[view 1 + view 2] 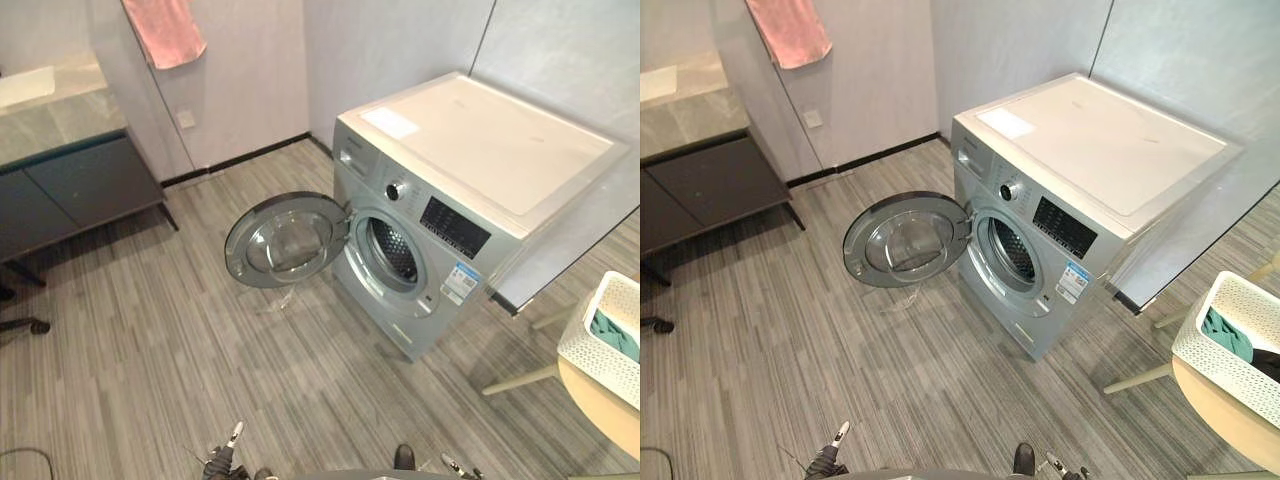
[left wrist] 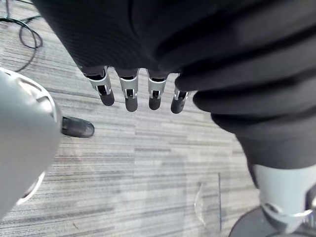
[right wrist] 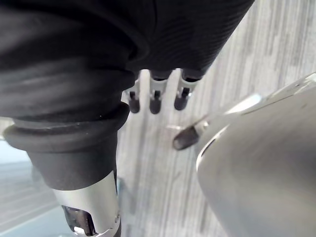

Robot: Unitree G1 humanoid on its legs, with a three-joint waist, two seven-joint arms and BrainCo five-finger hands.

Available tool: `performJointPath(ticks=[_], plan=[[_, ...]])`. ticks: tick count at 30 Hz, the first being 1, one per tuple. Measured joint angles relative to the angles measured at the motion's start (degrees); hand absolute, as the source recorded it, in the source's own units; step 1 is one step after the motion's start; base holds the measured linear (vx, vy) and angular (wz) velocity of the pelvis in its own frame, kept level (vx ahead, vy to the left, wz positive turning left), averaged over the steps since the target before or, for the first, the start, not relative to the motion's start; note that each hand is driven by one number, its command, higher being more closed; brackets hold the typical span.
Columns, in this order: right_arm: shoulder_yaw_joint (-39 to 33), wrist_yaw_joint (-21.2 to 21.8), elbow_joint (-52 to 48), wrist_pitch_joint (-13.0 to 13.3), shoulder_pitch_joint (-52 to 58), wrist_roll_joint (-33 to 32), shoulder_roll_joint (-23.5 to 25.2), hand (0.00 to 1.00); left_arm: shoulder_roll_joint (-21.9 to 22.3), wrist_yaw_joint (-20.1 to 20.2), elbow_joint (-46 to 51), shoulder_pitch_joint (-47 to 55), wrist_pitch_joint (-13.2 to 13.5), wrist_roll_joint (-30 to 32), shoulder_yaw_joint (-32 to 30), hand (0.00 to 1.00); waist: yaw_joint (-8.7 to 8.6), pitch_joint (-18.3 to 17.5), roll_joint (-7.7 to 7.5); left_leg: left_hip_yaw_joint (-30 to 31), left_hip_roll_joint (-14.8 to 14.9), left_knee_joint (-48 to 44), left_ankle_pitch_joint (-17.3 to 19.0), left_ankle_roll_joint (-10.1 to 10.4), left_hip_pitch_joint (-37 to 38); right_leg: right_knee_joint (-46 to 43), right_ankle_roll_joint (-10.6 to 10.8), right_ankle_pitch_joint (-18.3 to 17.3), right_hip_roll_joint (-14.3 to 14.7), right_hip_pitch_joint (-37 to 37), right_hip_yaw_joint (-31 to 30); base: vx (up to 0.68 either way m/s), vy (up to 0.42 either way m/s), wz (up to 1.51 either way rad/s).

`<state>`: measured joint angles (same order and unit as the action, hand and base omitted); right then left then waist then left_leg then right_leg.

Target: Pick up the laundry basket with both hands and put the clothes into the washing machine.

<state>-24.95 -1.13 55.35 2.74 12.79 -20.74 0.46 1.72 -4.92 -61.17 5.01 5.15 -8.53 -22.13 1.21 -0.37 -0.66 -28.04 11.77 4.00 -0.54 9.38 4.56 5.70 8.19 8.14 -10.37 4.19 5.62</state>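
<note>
Left hand (image 2: 131, 94): fingers straight and slack, hanging over floor (image 2: 148, 163), nothing held.
Right hand (image 3: 155, 98): same; fingers straight, relaxed, nothing held, low over floor.
Laundry basket (image 1: 1215, 370): white, perforated, sitting on round beige chair (image 1: 1230, 425) at far right of eye views; well apart from both hands, not yet lifted.
Clothes (image 1: 1225, 335): teal item w/ sth dark beside it, inside basket; none visible in machine.
Washing machine (image 1: 440, 210): silver front-loader, ahead, to left of basket.
Door (image 1: 285, 240): swung wide open toward robot's left; drum opening (image 1: 393, 250) unobstructed, looks empty, though deep part too dark to be sure.
Done: prob. nothing of task proper; door already open, so no opening step needed.
Left: approach chair on right, take basket w/ both hands, lift, carry to machine, get clothes into drum.
Progress est.: very start, approx. zero.
Next move needs: turn or step to right first, since basket sits at edge of eye views and out of reach of low-hanging hands.
Risk: basket partly cut off at frame edge, so grip points on far rim not judgeable yet.
</note>
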Motion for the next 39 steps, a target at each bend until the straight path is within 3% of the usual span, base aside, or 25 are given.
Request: performJointPath(ticks=[5, 8, 9, 10, 12, 13, 15, 16, 17, 18, 23, 24, 26, 27, 28, 29, 30, 31, 32, 33, 34, 35, 37, 38, 39], plan=[[2.58, -0.21, -5.42, 0.28, -0.46, -2.07, 2.23, 0.00, -0.33, 1.05, 1.12, -3.90, 0.23, 3.21, 10.71, 0.00, -2.05, 0.04, -1.30, -9.48, 0.39, -1.51, 1.49, 1.17, 3.11, -6.36, -0.36, -0.43, 2.61, 6.87, -9.30, 0.02, -0.006, -1.10], [7.54, -1.53, -11.30, 1.01, -2.35, -2.43, 2.94, 0.00, -1.54, 1.03, 2.11, -5.18, 0.45, 6.18, 13.03, 0.00, -4.92, 1.19, -2.96, -19.52, 2.06, -6.00, 5.77, 2.94, 5.78, -7.94, -2.66, 1.35, 6.37, 10.28, -14.41, -0.07, -0.048, -1.78], [7.68, -1.96, -12.65, 1.40, -2.48, -2.47, 3.15, 0.00, -2.59, 0.99, 1.91, -5.74, 0.34, 7.56, 13.20, 0.00, -5.56, 2.06, -2.57, -23.06, 3.54, -7.69, 6.37, 2.78, 7.86, -7.39, -5.81, -0.07, 6.99, 9.89, -12.76, -0.06, -0.070, -1.49], [6.82, -2.58, -12.92, 1.47, -2.60, -2.47, 2.85, 0.00, -2.56, 0.98, 1.45, -6.49, 0.28, 8.92, 13.24, 0.00, -5.77, 2.22, -2.47, -24.79, 4.70, -9.23, 6.19, 2.57, 9.36, -9.17, -9.84, -2.54, 6.42, 10.01, -4.44, -0.03, -0.087, -1.39], [6.30, -3.26, -12.58, 1.91, -2.21, -2.38, 2.04, 0.00, -2.83, 0.82, 0.87, -6.53, 0.18, 10.13, 14.28, 0.00, -6.79, 2.53, -2.20, -24.28, 6.27, -12.02, 6.27, 2.66, 10.70, -15.08, -12.71, -4.17, 3.45, 11.17, 7.15, 0.04, -0.087, -0.82], [6.30, -4.02, -11.25, 2.09, -2.14, -2.21, 0.93, 0.00, -3.46, 0.51, 0.81, -6.46, -0.02, 11.64, 15.69, 0.00, -6.88, 2.54, -2.19, -23.18, 6.33, -13.24, 6.30, 2.68, 11.28, -18.32, -13.02, -3.95, 1.45, 11.73, 11.50, 0.05, -0.077, -0.48], [6.25, -4.72, -9.73, 2.04, -2.29, -1.66, -0.95, 0.00, -3.47, -0.28, 0.87, -6.92, -0.10, 12.18, 18.63, 0.00, -6.92, 2.73, -1.71, -20.34, 6.47, -13.26, 6.51, 2.31, 11.02, -19.65, -11.27, -5.10, 1.14, 11.98, 12.29, 0.02, -0.029, -0.03], [5.96, -5.14, -9.25, 1.92, -2.51, -1.38, -2.03, 0.00, -3.39, -0.58, 0.91, -7.83, -0.11, 12.91, 20.63, 0.00, -6.89, 3.41, -0.63, -18.84, 6.50, -12.39, 7.21, 1.17, 10.40, -19.47, -10.44, -5.63, 1.17, 12.07, 13.23, -0.01, 0.021, 0.35], [4.70, -5.83, -8.97, 1.87, -2.94, -1.18, -2.67, 0.00, -3.24, -1.34, 1.00, -9.03, 0.09, 14.56, 22.27, 0.00, -6.85, 3.83, 0.54, -17.18, 6.63, -11.07, 8.47, 0.08, 9.06, -17.78, -6.94, -5.20, 1.25, 12.14, 15.15, -0.02, 0.053, 0.31], [3.34, -6.50, -8.17, 1.88, -4.44, -1.38, -2.79, 0.00, -3.39, -1.99, 1.29, -9.60, 0.35, 15.28, 22.03, 0.00, -6.59, 3.57, 2.38, -16.90, 7.17, -10.11, 8.66, 0.33, 8.08, -15.97, -6.14, -4.63, 1.74, 12.10, 17.47, -0.01, 0.050, 0.22], [3.43, -6.38, -6.60, 1.92, -7.44, -1.20, -2.89, 0.00, -6.23, -3.87, 1.32, -7.39, 0.23, 15.05, 19.49, 0.00, -6.51, 5.14, 2.36, -13.98, 12.18, -18.44, 6.21, 2.83, 6.77, -15.52, -7.29, -4.25, 3.54, 9.37, 18.23, 0.02, -0.050, 0.02], [3.49, -6.34, -6.72, 2.09, -7.96, -1.08, -3.26, 0.00, -6.18, -3.97, 0.86, -5.73, 0.08, 14.29, 18.35, 0.00, -6.52, 5.20, 2.41, -13.63, 13.99, -22.86, 4.84, 1.50, 6.82, -15.47, -7.85, -4.58, 4.30, 7.94, 17.53, 0.09, -0.101, -0.39], [3.99, -6.34, -6.63, 2.44, -7.95, -0.65, -3.67, 0.00, -6.49, -4.01, -0.07, -3.74, -0.26, 13.84, 16.63, 0.00, -6.49, 5.63, 2.61, -12.75, 17.18, -31.54, 1.06, -4.33, 5.95, -15.12, -8.51, -5.65, 5.48, 5.45, 15.94, 0.12, -0.120, -0.49], [4.87, -6.33, -6.62, 2.46, -7.56, 0.18, -4.03, 0.00, -6.39, -3.99, -0.20, -2.15, -0.56, 13.86, 15.89, 0.00, -6.32, 5.78, 2.53, -10.49, 19.30, -37.96, -3.94, -11.66, 4.39, -14.14, -9.20, -6.60, 6.44, 3.47, 14.43, 0.16, -0.156, -0.77], [5.78, -6.32, -6.69, 2.67, -7.77, 1.07, -4.52, 0.00, -6.00, -3.98, -0.25, -0.81, -0.90, 13.82, 14.66, 0.00, -5.16, 6.03, 1.61, -4.49, 19.67, -44.92, -6.62, -15.50, 1.05, -12.73, -9.98, -7.49, 7.52, 2.06, 11.87, 0.16, -0.136, -0.93], [6.01, -6.32, -6.67, 2.75, -8.14, 1.13, -4.87, 0.00, -5.25, -3.92, -0.22, -0.12, -0.88, 13.78, 14.52, 0.00, -4.56, 6.45, 2.22, -0.50, 18.14, -48.31, -3.02, -12.98, -1.26, -12.36, -10.28, -7.57, 7.64, 1.93, 10.16, 0.17, -0.038, -1.09], [6.13, -6.43, -6.51, 3.19, -8.89, 1.15, -6.00, 0.00, -3.78, -3.80, 0.13, -0.73, -0.67, 13.16, 13.25, 0.00, -3.63, 7.50, 3.39, 7.23, 11.98, -51.94, 5.79, -7.17, -6.89, -11.73, -10.79, -7.56, 8.00, 1.92, 7.60, 0.15, 0.053, -1.08], [6.57, -6.34, -6.42, 3.16, -9.15, 1.24, -6.58, 0.00, -3.50, -3.88, 0.92, -1.14, -0.47, 12.84, 12.82, 0.00, -2.73, 8.35, 3.87, 10.68, 5.87, -51.71, 10.89, -7.47, -10.74, -10.89, -10.85, -7.57, 8.06, 1.45, 4.84, 0.19, 0.087, -0.98], [6.94, -6.23, -6.40, 3.15, -8.95, 1.26, -6.59, 0.00, -3.58, -3.86, 1.16, -1.13, -0.25, 12.62, 12.84, 0.00, -2.51, 8.64, 3.93, 10.74, 3.64, -50.81, 12.47, -7.74, -12.24, -10.24, -10.84, -7.57, 8.07, 0.75, 3.96, 0.19, 0.073, -0.88], [7.12, -6.04, -6.28, 3.13, -8.30, 2.12, -6.48, 0.00, -3.64, -3.90, 1.54, -1.00, 0.15, 12.57, 12.94, 0.00, -1.98, 8.95, 3.95, 10.54, -0.06, -45.68, 13.03, -7.96, -13.92, -9.39, -10.77, -7.62, 8.06, -0.84, 2.70, 0.17, 0.061, -0.67], [7.41, -6.02, -6.28, 3.08, -8.10, 2.71, -6.06, 0.00, -3.57, -3.91, 2.25, -0.80, 0.33, 12.58, 12.79, 0.00, -1.69, 9.09, 4.03, 10.51, -1.41, -41.51, 12.98, -7.90, -14.18, -9.18, -10.71, -7.64, 8.17, -1.63, 2.16, 0.17, 0.097, -1.04], [9.05, -5.83, -6.96, 3.07, -7.90, 3.60, -5.32, 0.00, -3.28, -3.91, 2.88, -0.41, 0.42, 12.64, 12.36, 0.00, -1.68, 9.37, 4.96, 11.95, -3.38, -26.94, 11.99, -6.34, -14.34, -8.05, -10.54, -7.72, 9.41, -3.00, 1.12, 0.12, 0.103, -0.95], [10.52, -5.41, -7.49, 3.07, -7.75, 4.30, -5.01, 0.00, -2.40, -3.87, 3.25, -0.16, 0.36, 12.51, 10.65, 0.00, -0.71, 9.23, 5.31, 14.75, -4.05, -23.68, 9.00, -5.90, -14.36, -6.84, -10.48, -7.67, 10.89, -3.43, -1.76, 0.14, 0.111, -1.11], [12.53, -4.81, -7.68, 3.02, -7.84, 5.45, -4.27, 0.00, -1.76, -3.91, 3.20, -0.25, 0.30, 12.62, 9.52, 0.00, 0.39, 8.67, 5.89, 17.01, -6.07, -22.07, 9.76, -6.01, -13.91, -5.32, -10.05, -7.41, 11.44, -4.38, -4.48, 0.20, 0.115, -1.13], [14.29, -4.70, -7.99, 3.03, -7.99, 5.68, -4.05, 0.00, -1.73, -3.82, 3.12, -0.44, 0.27, 12.65, 9.10, 0.00, 0.33, 8.50, 4.51, 18.15, -7.27, -21.81, 10.44, -7.14, -13.58, -6.73, -8.97, -7.62, 11.05, -3.83, -5.79, 0.24, 0.156, -0.89]])
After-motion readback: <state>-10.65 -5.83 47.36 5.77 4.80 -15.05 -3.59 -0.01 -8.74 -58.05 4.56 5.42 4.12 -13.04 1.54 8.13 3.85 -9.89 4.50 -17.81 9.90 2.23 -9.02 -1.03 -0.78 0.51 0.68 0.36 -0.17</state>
